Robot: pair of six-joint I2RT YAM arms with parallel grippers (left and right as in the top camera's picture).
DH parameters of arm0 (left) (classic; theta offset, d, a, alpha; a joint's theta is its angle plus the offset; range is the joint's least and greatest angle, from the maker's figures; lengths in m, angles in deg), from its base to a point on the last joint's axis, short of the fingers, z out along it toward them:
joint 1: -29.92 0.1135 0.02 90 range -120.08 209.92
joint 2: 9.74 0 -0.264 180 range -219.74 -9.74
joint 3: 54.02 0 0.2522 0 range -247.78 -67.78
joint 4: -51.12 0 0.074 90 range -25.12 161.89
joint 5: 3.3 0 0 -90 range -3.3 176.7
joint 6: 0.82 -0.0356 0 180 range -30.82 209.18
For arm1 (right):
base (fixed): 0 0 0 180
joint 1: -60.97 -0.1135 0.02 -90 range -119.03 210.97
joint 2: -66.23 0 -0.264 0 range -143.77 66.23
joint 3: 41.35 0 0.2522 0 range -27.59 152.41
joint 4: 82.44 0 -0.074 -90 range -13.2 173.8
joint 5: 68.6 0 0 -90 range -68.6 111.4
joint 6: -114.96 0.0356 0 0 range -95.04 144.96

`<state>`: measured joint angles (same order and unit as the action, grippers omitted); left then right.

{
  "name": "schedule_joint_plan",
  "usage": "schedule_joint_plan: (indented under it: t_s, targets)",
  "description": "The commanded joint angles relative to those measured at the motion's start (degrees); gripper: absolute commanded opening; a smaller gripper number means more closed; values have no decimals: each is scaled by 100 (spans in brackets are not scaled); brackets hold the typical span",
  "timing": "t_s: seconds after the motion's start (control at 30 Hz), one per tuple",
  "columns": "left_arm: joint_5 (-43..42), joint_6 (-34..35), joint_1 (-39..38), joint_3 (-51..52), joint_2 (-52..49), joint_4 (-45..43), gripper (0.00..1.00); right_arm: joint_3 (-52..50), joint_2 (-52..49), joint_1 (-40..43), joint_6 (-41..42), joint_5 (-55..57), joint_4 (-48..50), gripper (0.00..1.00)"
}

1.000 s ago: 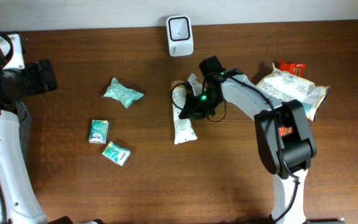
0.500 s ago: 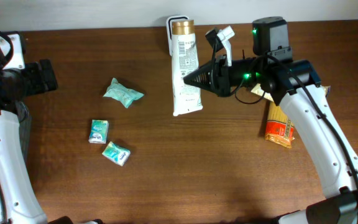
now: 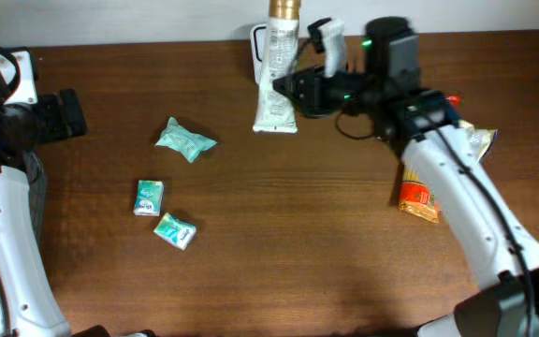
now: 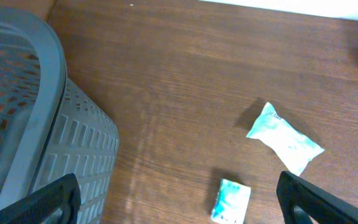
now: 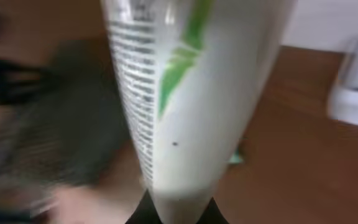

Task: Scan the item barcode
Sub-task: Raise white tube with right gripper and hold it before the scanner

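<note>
Overhead, the right end effector (image 3: 288,90) is clamping a white tube (image 3: 271,108) with a gold cap, holding it lifted at the far edge of the table (image 3: 298,253) with the cap pointing toward the wall. The tube is covering most of the white scanner (image 3: 254,45) behind it. The right wrist view is showing the tube blurred and very close, with a green stripe and fine printed lines on its side, and the scanner off to the right. The left end effector (image 4: 179,208) is hanging wide open, gripping nothing, near a gray basket (image 4: 30,112). A teal pouch (image 3: 185,140) and two small teal boxes (image 3: 148,197) are lying on the table's left half. An orange packet (image 3: 419,198) is lying beneath the right arm.
</note>
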<state>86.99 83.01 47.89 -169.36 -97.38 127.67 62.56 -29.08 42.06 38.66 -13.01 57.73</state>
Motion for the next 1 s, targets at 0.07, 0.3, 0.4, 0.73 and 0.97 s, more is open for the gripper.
schedule_joint_plan:
  t_s: [0.07, 0.3, 0.4, 0.73, 0.97]
  targets:
    - [13, 50, 20, -26, 24, -11, 99, 1987, -990, -623, -1368, 3558, -1093, 4]
    - [13, 50, 20, -26, 24, -11, 99, 4413, -3287, -848, -3534, 5974, -1126, 4]
    - [13, 50, 20, -26, 24, -11, 99, 4411, -3978, -883, -4717, 7095, -72, 4]
    - [11, 50, 20, -26, 24, -11, 99, 4411, -5222, -772, -5547, 7809, 846, 4]
    - [13, 50, 20, -26, 24, -11, 99, 4159, -5370, -730, -5545, 7932, 833, 4]
